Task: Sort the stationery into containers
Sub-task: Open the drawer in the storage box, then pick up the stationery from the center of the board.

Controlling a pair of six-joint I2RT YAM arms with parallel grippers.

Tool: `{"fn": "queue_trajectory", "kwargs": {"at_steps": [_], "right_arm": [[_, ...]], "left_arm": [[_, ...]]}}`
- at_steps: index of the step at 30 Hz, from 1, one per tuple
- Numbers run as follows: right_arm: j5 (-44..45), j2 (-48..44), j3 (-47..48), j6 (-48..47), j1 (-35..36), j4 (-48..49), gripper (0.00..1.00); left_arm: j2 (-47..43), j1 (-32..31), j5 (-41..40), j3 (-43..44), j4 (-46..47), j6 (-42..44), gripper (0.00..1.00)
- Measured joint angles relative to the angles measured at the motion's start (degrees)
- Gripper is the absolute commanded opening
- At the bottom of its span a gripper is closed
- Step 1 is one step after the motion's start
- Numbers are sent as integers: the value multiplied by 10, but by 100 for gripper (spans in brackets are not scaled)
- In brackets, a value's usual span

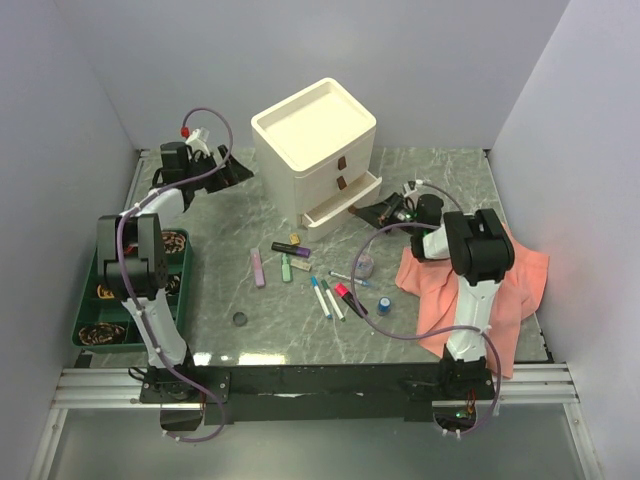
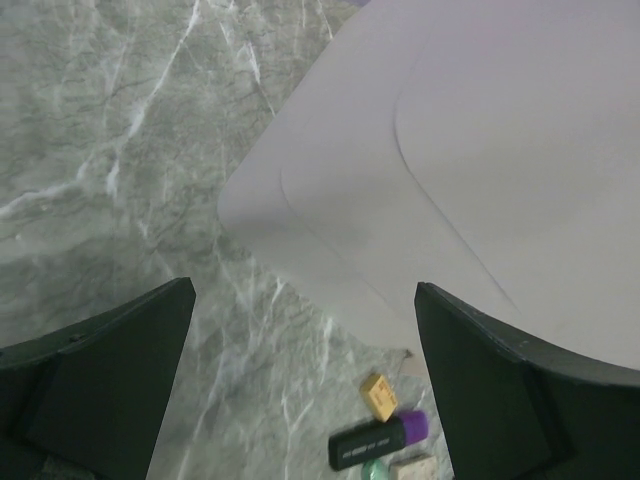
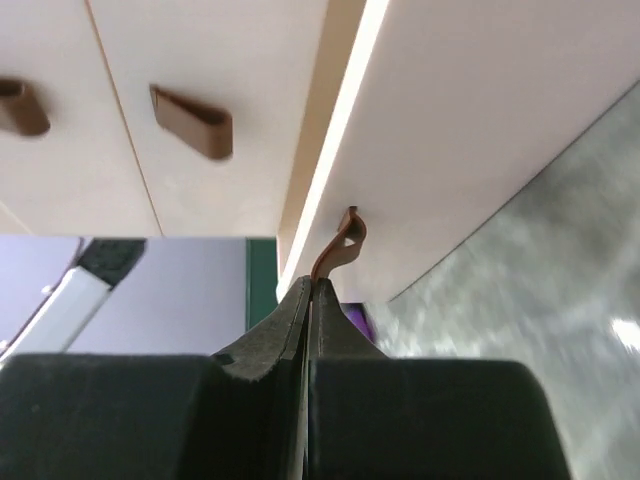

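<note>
Sorting has hardly begun, by my reading: every piece of stationery in sight lies loose on the bench [image 1: 450, 185], and nothing shows inside the cream drawer box [image 1: 315, 140]. Its bottom drawer [image 1: 345, 208] stands partly pulled out, and what can be seen of its inside looks bare; the two drawers above it are closed.

The right end effector [image 3: 312, 288] has its fingers pressed together on that drawer's brown pull tab [image 3: 340, 245], so opening a container seems to be the step in hand. The left end effector [image 2: 305, 290] hangs with its fingers wide apart and nothing between them, over the bench just beside the box's left corner.

In front of the box, well apart from both arms, lie:
- the purple highlighter [image 1: 290, 248]
- the lilac highlighter [image 1: 259, 267]
- the green highlighter [image 1: 287, 267]
- a blue-capped and a green-capped pen side by side
- the red-and-black marker [image 1: 350, 299], just beside the pens
- the clear tape roll [image 1: 364, 265]
- the blue-capped vial [image 1: 384, 305], near the edge of the salmon-pink cloth [image 1: 500, 280]
- the dark disc [image 1: 240, 319], alone toward the near left

A green tray [image 1: 82, 300] with coiled things sits at the far left; whether it plays any part I cannot tell.

What is left, then, is nearly all of it: picking up each item, dropping it into a drawer, and probably opening the other drawers too
</note>
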Motion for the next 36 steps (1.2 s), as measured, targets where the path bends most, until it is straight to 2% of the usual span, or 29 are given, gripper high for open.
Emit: {"fn": "queue_trajectory", "kwargs": {"at_steps": [6, 13, 15, 16, 20, 24, 28, 31, 34, 35, 36], "right_arm": [[-10, -57, -66, -49, -21, -48, 0], [-22, -106, -118, -93, -47, -75, 2], [-28, -114, -125, -104, -54, -85, 11], [-32, -117, -127, -109, -58, -90, 23], [-42, -133, -125, -140, -70, -127, 47], [-52, -163, -98, -203, -74, -224, 55], [-57, -215, -50, -304, -75, -364, 59], [-49, -267, -25, -396, -75, -468, 59], [-32, -328, -18, -487, -74, -559, 59], [-24, -347, -18, -513, -72, -585, 59], [-13, -364, -18, -538, -70, -607, 59]], "left_arm": [[-58, 4, -21, -24, -70, 74, 100], [-112, 6, -40, -49, -119, 120, 100], [-125, 6, -42, -56, -123, 126, 99], [-130, 6, -43, -61, -125, 130, 100], [-139, 7, -46, -73, -133, 137, 99], [-157, 7, -57, -94, -145, 145, 99], [-214, -1, -73, -141, -172, 162, 99], [-263, -41, -107, -176, -195, 181, 98], [-309, -97, -133, -210, -217, 190, 87], [-320, -113, -141, -220, -223, 190, 77], [-329, -122, -151, -229, -228, 188, 74]]}}
